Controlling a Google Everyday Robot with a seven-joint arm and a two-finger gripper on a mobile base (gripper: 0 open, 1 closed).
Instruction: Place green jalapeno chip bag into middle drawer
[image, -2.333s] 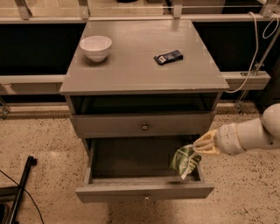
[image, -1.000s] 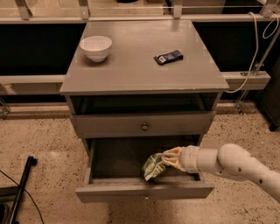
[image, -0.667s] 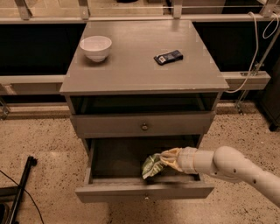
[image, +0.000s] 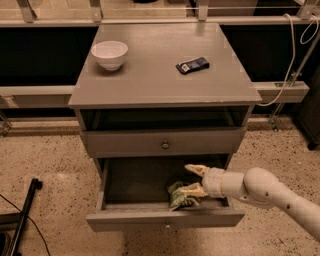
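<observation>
Gripper (image: 195, 180) reaches in from the lower right of the frame, its two fingers spread apart inside the middle drawer (image: 125, 220). The lower finger is touching or just beside the green jalapeno chip bag (image: 177, 195), which appears to lie on the drawer floor near the front wall. The placing looks essentially done; what remains is drawing the arm clear.
</observation>
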